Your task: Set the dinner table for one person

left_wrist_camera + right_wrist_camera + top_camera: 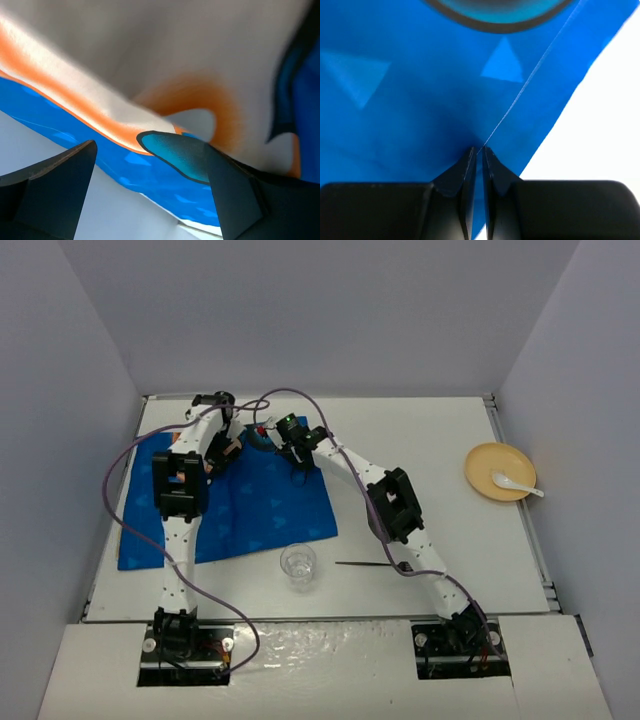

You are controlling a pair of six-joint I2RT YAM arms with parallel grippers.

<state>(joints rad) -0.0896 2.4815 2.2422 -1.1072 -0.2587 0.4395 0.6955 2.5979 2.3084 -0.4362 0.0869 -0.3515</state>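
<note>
**Entry: placemat, being laid**

- Placemat (270, 505): blue and printed, lying skewed and creased on the left-centre of the dinner table (430, 440). Both grippers are at its far edge.
- Right gripper (479, 150): the jaws are all but closed and pinch a raised crease of the mat near its right border.
- Left gripper (150, 150): the fingers are wide apart, close over the orange-and-teal print, and hold nothing. The blur hides whether a tip touches the cloth.
- Handling, as judged: get a second hold at the far-left edge first. Then draw low and evenly, so the thin pinch does not slip and the crease flattens.

**Surroundings**

- Glass (298, 565): clear, just off the mat's near-right corner. It is the likeliest thing to be knocked if the mat is dragged nearward.
- Thin dark stick (365, 563): lies flat to the right of the glass.
- Plate (485, 462): yellow, at the far right, well apart from the mat.
- Spoon (515, 482): white, lying in the plate.
</note>
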